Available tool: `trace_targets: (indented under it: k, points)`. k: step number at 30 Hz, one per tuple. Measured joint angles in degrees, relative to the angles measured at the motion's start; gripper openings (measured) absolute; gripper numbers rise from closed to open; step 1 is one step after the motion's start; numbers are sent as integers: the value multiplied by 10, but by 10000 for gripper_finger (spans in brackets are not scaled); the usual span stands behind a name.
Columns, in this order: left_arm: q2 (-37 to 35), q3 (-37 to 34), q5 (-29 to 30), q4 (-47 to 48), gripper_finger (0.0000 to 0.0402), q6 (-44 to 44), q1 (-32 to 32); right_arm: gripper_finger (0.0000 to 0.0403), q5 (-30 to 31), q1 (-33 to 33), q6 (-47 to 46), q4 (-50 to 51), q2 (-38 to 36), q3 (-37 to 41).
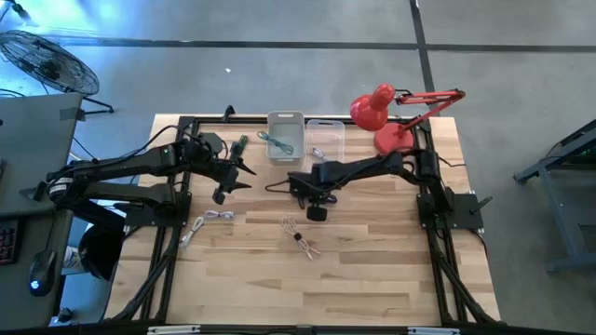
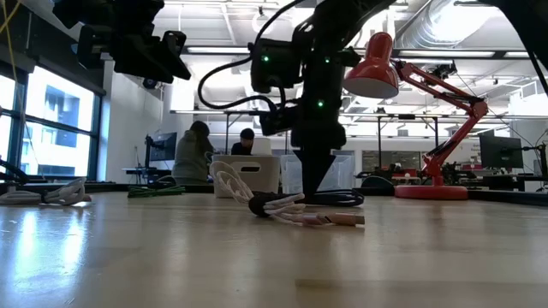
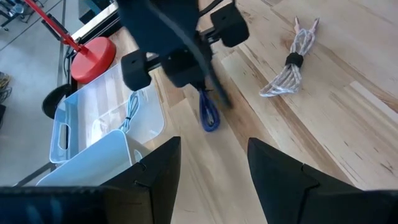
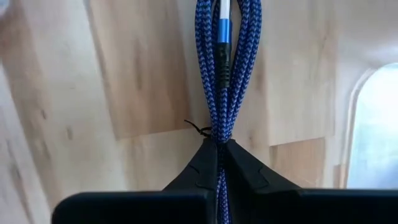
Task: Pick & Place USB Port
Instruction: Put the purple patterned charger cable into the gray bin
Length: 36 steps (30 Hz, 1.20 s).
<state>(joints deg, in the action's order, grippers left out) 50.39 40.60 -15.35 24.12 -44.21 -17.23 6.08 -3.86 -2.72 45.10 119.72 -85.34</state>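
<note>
Blue braided cable (image 4: 219,81), coiled, is pinched between the right gripper (image 4: 219,149) fingers just above the tabletop (image 1: 372,270), near the clear bins (image 1: 287,135). Such a narrow bite could slip during lifting. Left gripper (image 3: 214,165) hovers, fingers apart.

A red desk lamp (image 1: 384,116) stands at the wooden table's (image 1: 372,279) far edge; a fan (image 1: 47,60) sits on the floor.

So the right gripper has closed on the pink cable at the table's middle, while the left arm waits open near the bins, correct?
Not quite: the right gripper is shut on the blue braided cable, as the right wrist view shows. The pink cable lies untouched on the table. The left gripper does wait open near the bins.
</note>
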Motion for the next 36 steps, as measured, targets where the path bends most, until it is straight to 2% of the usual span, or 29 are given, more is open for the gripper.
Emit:
trace_targets:
  k: [6, 12, 19, 25, 30, 36]
  points:
    - [0, 0, 0, -5, 182, 10, 0, 2, 30, 30, -15, 24, -2, -7]
    - [0, 0, 0, -5, 182, 14, 0, 1, 107, 59, -43, 79, -34, -12]
    - [0, 0, 5, -10, 182, 27, 0, 1, 168, 94, -75, 86, -119, -12]
    - [0, 0, 6, -21, 182, 28, 0, 0, 240, 149, -93, 77, -201, -12]
    - [11, 0, -13, -95, 182, 24, 0, 0, 320, 196, -84, 54, -246, -13]
    - [49, 0, -111, -253, 182, 41, 0, 0, 413, 230, -13, 12, -258, -11]
